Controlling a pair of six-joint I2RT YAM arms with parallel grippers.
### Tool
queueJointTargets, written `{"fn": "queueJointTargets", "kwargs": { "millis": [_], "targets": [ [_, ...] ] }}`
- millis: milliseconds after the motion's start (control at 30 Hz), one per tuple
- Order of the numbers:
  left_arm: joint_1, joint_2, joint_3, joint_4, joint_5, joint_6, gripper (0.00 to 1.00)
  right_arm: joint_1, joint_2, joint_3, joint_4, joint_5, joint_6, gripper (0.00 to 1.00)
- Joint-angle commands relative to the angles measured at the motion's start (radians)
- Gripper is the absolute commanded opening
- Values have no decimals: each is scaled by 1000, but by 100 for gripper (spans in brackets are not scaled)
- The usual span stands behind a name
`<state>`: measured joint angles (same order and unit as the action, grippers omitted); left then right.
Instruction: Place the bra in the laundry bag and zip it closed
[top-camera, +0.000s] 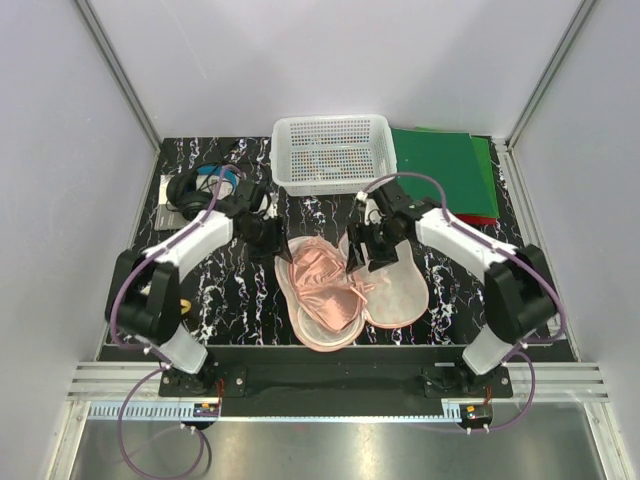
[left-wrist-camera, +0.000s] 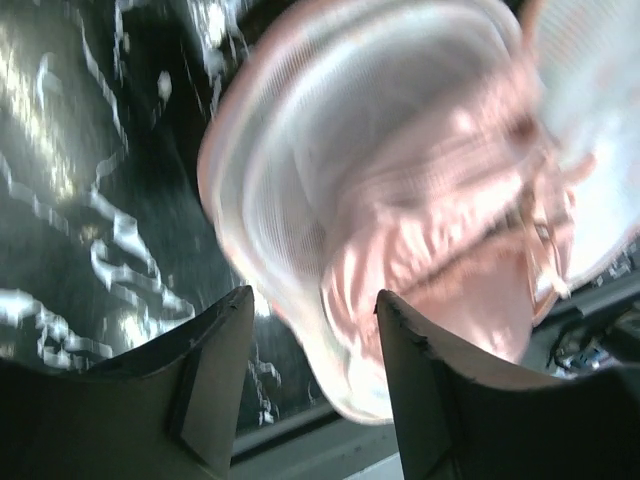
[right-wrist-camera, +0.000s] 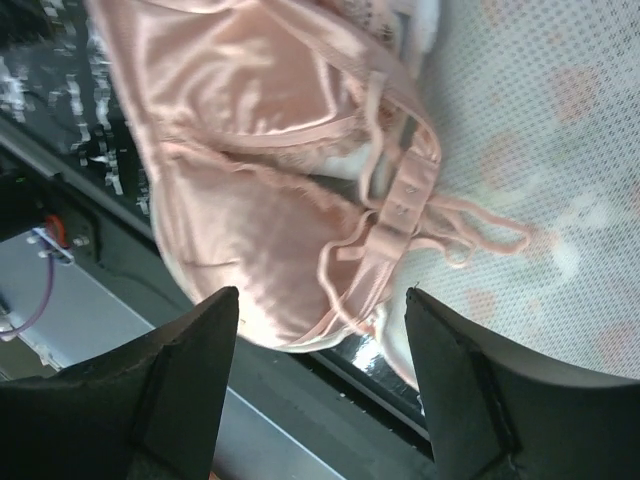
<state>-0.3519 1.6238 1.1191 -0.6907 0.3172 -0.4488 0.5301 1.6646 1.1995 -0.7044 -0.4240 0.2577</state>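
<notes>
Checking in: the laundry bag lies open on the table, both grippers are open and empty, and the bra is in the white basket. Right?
Not quite. The bra is not in the white basket; it lies on the left half of the open laundry bag, as the top external view shows. The rest holds.

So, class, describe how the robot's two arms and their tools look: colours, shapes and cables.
The left arm and right arm have white links between bulky black joints. A thin purple cable loops along each. The left tool and right tool carry two dark, blunt, wedge-shaped fingers.
</notes>
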Motion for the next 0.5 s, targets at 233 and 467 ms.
{"fn": "queueJointTargets", "kwargs": {
  "millis": [233,467],
  "targets": [
    [-67,-154,-125,19,39,-36,50,83,-11,-21,80,-111,80,49],
    [-35,10,-25,68,28,-27,52,179,18,-66,106,-95,107,25]
  ]
}}
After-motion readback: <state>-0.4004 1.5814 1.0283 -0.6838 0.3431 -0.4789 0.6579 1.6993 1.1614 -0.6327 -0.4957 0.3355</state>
